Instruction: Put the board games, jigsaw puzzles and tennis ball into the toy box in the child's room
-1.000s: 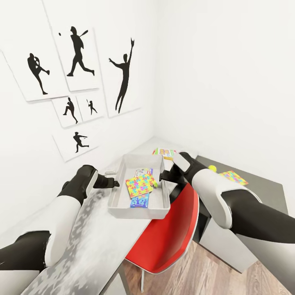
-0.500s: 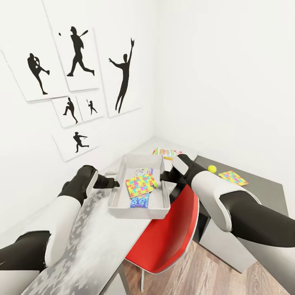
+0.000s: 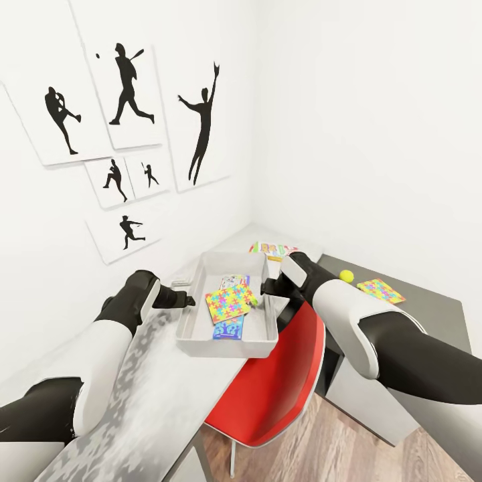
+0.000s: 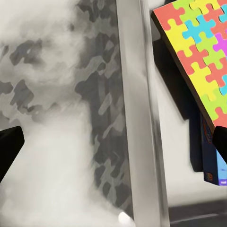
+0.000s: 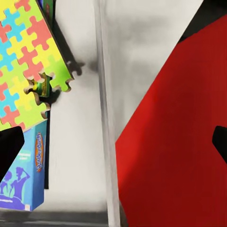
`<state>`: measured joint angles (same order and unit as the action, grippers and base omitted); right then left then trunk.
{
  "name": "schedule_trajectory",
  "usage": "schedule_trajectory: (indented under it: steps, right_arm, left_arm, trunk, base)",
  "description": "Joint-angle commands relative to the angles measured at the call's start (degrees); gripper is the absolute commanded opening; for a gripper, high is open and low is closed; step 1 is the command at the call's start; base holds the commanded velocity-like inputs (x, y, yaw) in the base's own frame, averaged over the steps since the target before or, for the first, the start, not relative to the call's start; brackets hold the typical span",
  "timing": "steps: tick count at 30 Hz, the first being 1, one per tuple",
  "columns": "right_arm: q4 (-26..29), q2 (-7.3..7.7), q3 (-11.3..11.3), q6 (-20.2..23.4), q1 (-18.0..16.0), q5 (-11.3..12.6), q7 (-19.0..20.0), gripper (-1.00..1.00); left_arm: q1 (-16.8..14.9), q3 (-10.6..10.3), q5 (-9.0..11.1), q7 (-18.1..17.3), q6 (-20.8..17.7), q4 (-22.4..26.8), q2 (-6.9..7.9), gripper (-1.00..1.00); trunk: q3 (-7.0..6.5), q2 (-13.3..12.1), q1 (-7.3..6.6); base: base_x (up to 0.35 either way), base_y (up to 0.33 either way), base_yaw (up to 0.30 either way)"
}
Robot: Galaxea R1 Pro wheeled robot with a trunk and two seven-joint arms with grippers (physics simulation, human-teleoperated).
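Observation:
The grey toy box (image 3: 262, 338) stands on the pale table (image 3: 154, 402). Inside it a jigsaw puzzle (image 3: 229, 301) lies tilted over a light blue board game (image 3: 227, 329), with another printed box (image 3: 233, 280) behind. My left gripper (image 3: 188, 300) is open at the box's left wall, and its fingers (image 4: 9, 144) straddle that wall (image 4: 137, 113). My right gripper (image 3: 265, 289) is open at the right wall (image 5: 106, 142), beside the puzzle (image 5: 28, 61) and blue game (image 5: 26, 175). A board game (image 3: 271, 249) lies behind the box. The tennis ball (image 3: 346, 275) and a second puzzle (image 3: 381, 290) rest on the dark wing (image 3: 428, 311).
A red chair (image 3: 274, 381) is tucked under the table just right of the toy box, below my right forearm. White walls meet in a corner behind the desk, with black sports-silhouette pictures (image 3: 127, 87) on the left one. Wood floor (image 3: 335, 448) shows below.
My right arm has shifted slightly left toward the box, and the tennis ball now shows clear of the forearm. The left arm and the toy box have stayed put.

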<state>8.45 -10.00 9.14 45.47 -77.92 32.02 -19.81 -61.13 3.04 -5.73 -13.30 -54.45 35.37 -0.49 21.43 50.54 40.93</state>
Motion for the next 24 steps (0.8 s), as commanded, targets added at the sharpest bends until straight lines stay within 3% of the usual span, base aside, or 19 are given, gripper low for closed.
schedule_trajectory:
  steps: [1,24]
  right_arm:
    - [0.07,0.00,0.35,0.18,-0.02,0.57,-0.43,1.00]
    - [0.07,0.00,0.37,0.14,1.73,0.42,-0.40,1.00]
  left_arm:
    - [-0.04,0.29,-0.60,-0.49,-0.22,0.07,-0.05,1.00]
    - [0.05,0.29,-0.50,-0.67,-0.22,0.07,-0.12,1.00]
  trunk:
    - [0.07,0.05,0.01]
    - [0.07,0.05,0.01]
  base:
    - [0.000,0.000,0.000]
    - [0.000,0.000,0.000]
